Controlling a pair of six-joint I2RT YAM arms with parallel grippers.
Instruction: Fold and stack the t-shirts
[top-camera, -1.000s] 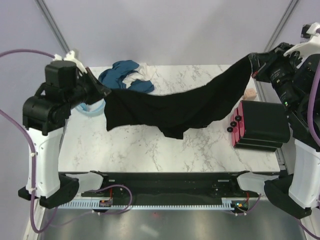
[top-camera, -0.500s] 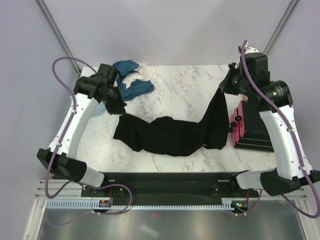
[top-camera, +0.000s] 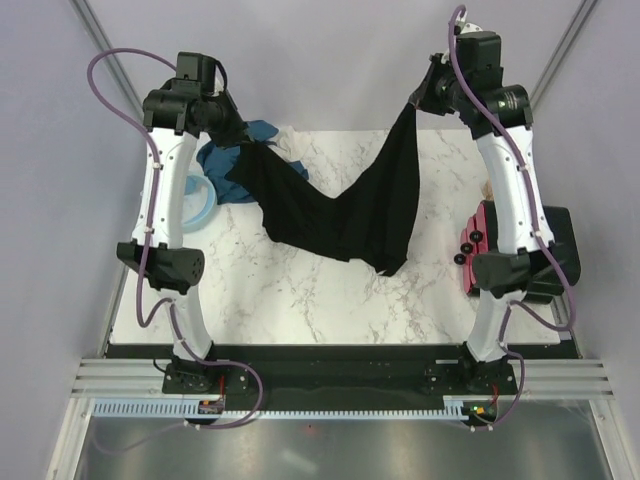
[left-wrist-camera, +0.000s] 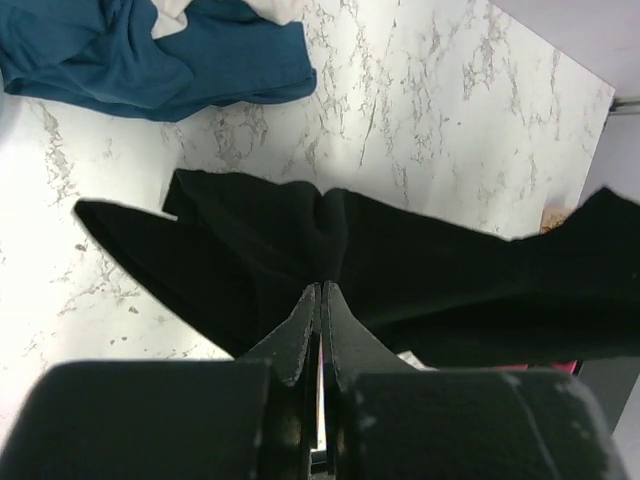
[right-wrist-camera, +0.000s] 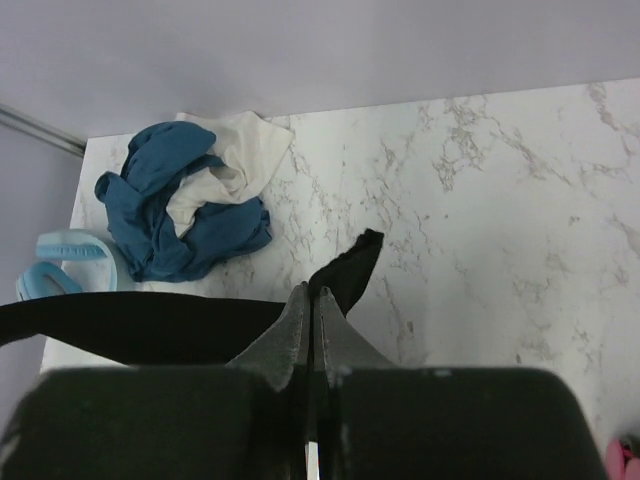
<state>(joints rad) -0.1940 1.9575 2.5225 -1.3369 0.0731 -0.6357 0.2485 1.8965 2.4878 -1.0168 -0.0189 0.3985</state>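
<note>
A black t-shirt (top-camera: 345, 215) hangs in the air between both raised arms, sagging in the middle above the marble table (top-camera: 300, 290). My left gripper (top-camera: 243, 137) is shut on its left edge; in the left wrist view the jaws (left-wrist-camera: 322, 290) pinch the black t-shirt (left-wrist-camera: 420, 280). My right gripper (top-camera: 420, 97) is shut on its right edge, with the black t-shirt's tip (right-wrist-camera: 350, 270) poking past the jaws (right-wrist-camera: 312, 292). A crumpled teal-blue t-shirt (top-camera: 222, 160) with a white t-shirt (right-wrist-camera: 235, 160) lies at the table's back left.
A black case with a red side (top-camera: 478, 252) stands at the table's right edge behind the right arm. A small pinkish-beige block (top-camera: 487, 187) sits near it. A light blue round object (top-camera: 198, 200) lies at the left edge.
Both arms have come down and swung toward the back of the table, carrying the black t-shirt along. It still hangs in the air between them.
</note>
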